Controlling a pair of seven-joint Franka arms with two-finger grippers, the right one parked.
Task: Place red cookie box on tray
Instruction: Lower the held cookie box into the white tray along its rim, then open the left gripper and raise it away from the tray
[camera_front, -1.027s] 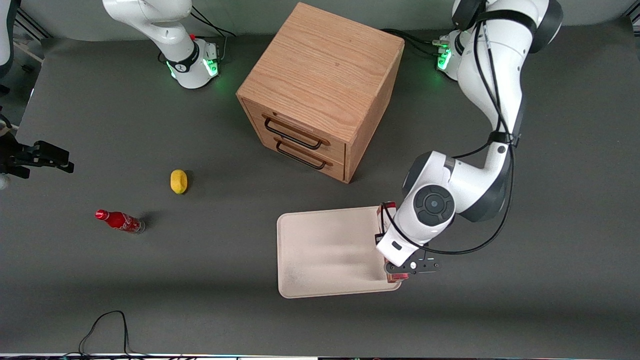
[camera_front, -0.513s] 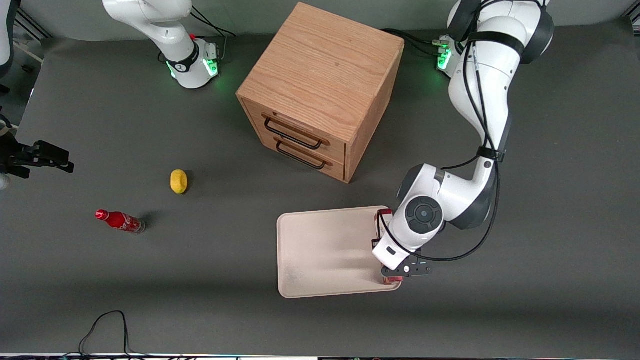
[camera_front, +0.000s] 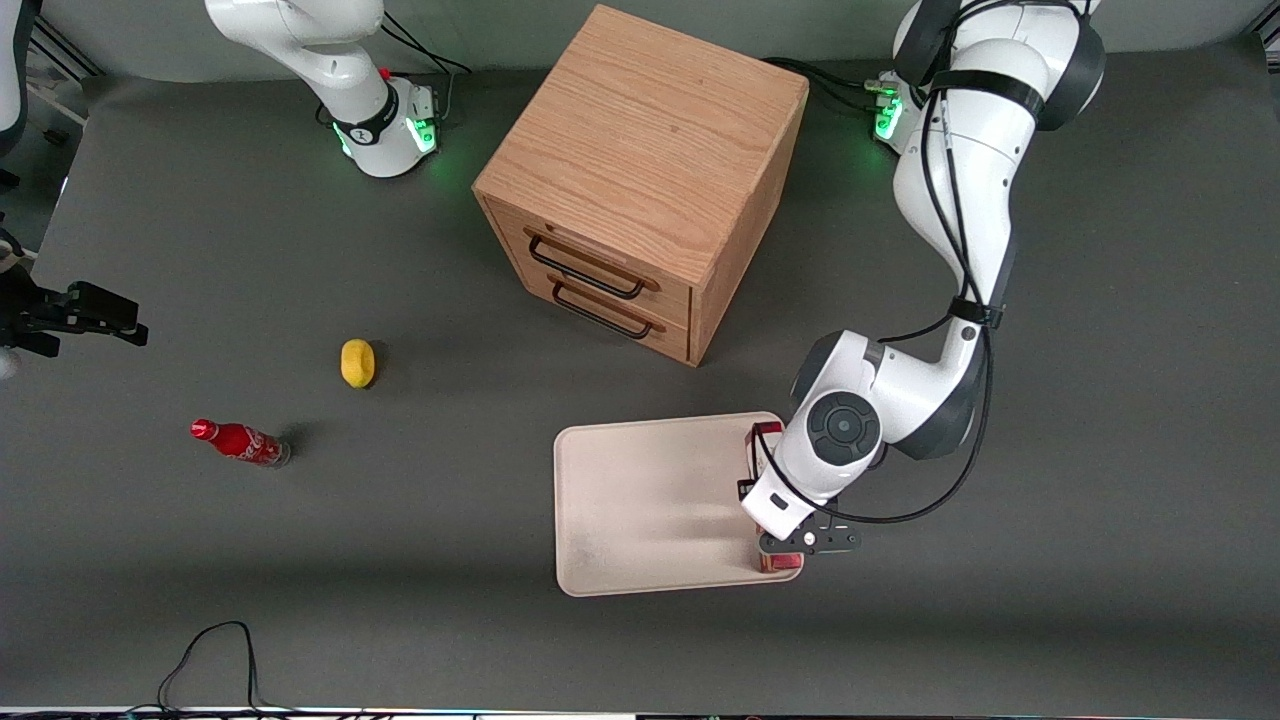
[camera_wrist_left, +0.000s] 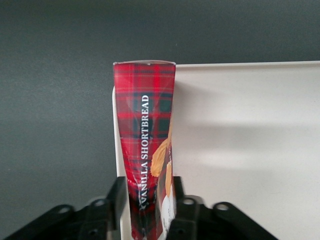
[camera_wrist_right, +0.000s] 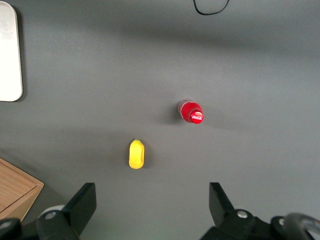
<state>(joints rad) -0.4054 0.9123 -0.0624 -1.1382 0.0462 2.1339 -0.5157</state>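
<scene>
The red cookie box (camera_wrist_left: 145, 150) is being held by the gripper (camera_wrist_left: 148, 210), jaws clamped on its two long sides. A dark-red tartan pattern is being shown on the carton, with white "VANILLA SHORTBREAD" lettering down its narrow face and tan biscuit pictures on the adjoining face. The box is being kept at the tray (camera_front: 640, 500) edge that lies toward the working arm's end of the worktop (camera_front: 1100, 500), one end reaching the tray's corner. Whether it is resting on the tray cannot be told. In the front view the red cookie box (camera_front: 765, 432) is being largely covered by the gripper (camera_front: 808, 540) and wrist.
</scene>
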